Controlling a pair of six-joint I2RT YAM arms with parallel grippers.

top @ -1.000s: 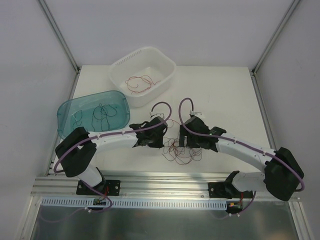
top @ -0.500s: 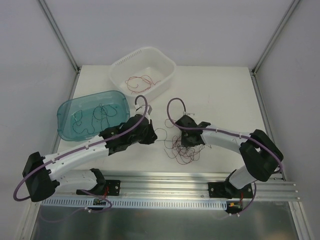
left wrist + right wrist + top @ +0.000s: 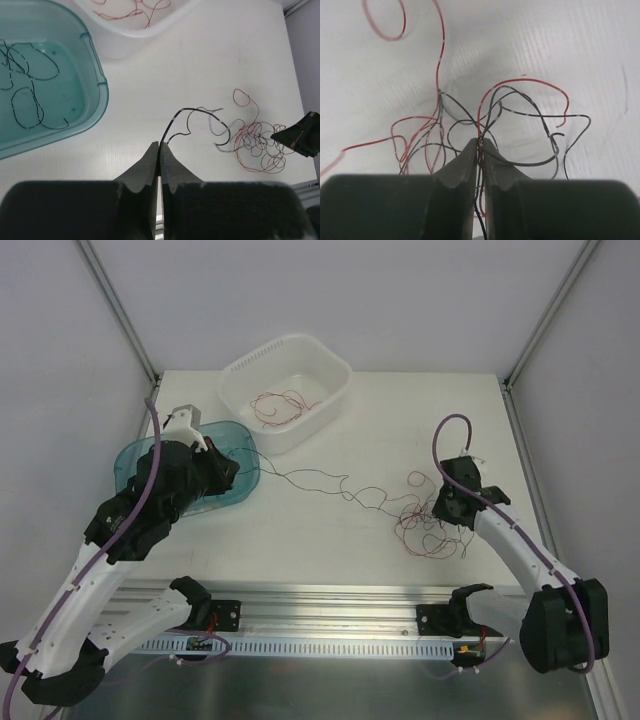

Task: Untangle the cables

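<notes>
Left claw (image 3: 160, 152) pinches one black cable (image 3: 173, 118), right claw (image 3: 479, 150) grips the red-and-black clump (image 3: 480, 120) (both squeezed fully closed).

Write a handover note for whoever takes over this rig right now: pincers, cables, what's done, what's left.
Left pincer: shut on a black strand, beside the teal bin.
Right pincer: shut on the red-black clump on the table.
Done: black wires lie in the teal bin, red wires in the white basket.
Left: free that strand, bin it, then sort the clump.
</notes>
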